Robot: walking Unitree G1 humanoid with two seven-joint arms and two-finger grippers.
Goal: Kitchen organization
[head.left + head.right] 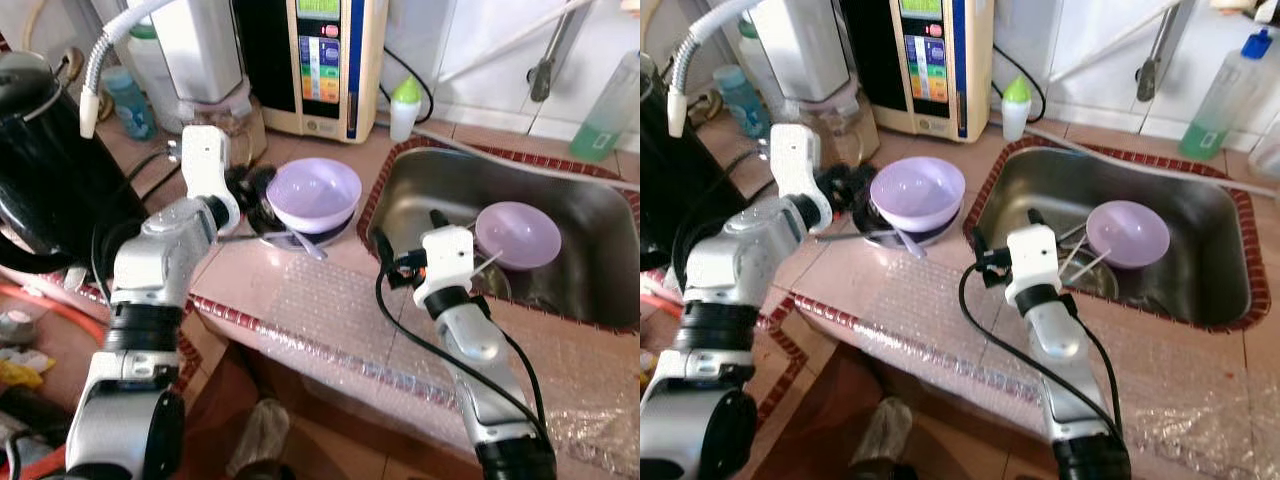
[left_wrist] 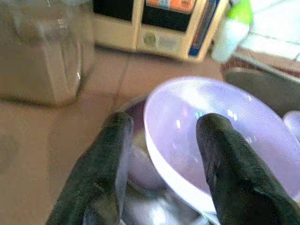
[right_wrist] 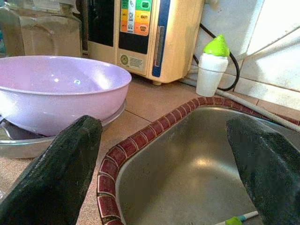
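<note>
The left hand (image 1: 248,190) is open, its two black fingers (image 2: 101,173) straddling the near rim of the lilac plastic bowl (image 1: 313,192) without yet closing on it. That bowl sits tilted on a shallow steel dish (image 1: 300,235) on the tiled tabletop (image 1: 250,270), just beside the sink's red-tiled rim (image 3: 136,140). Risk: a pinch on the thin, slanted rim may tip the bowl off the dish or drag the dish and the spoon under it along. A glass jar (image 1: 230,120) stands close behind the left wrist; a careless lift or swing could strike it.

The right hand (image 1: 385,255) is wide open, empty, hovering over the near-left corner of the steel sink (image 1: 600,240). A second lilac bowl (image 1: 517,235) lies in the sink's far half, with chopsticks beside it. Open room lies toward the tabletop's front edge, over the bubble-wrap sheet (image 1: 330,310); the back edge is crowded with appliances and bottles.
</note>
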